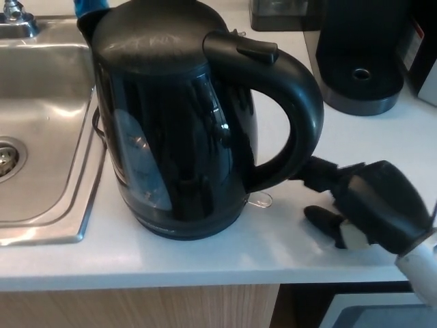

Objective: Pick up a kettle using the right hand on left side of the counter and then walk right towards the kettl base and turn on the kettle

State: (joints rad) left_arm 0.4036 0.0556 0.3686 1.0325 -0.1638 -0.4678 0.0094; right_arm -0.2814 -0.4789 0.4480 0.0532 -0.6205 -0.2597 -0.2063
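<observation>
A large black kettle (pixel 177 123) stands upright on the white counter (pixel 225 256), right beside the sink. Its curved handle (pixel 297 116) points to the right. My right hand (pixel 365 201) lies low over the counter just right of the handle, open, with one finger (pixel 317 171) reaching up to the lower part of the handle and another (pixel 321 219) close to the counter. Nothing is held in it. My left hand does not show.
A steel sink (pixel 41 123) with a tap fills the left. A black appliance with a round base (pixel 362 75) stands at the back right. The counter's front edge runs along the bottom, above a wooden cabinet front (pixel 136 307).
</observation>
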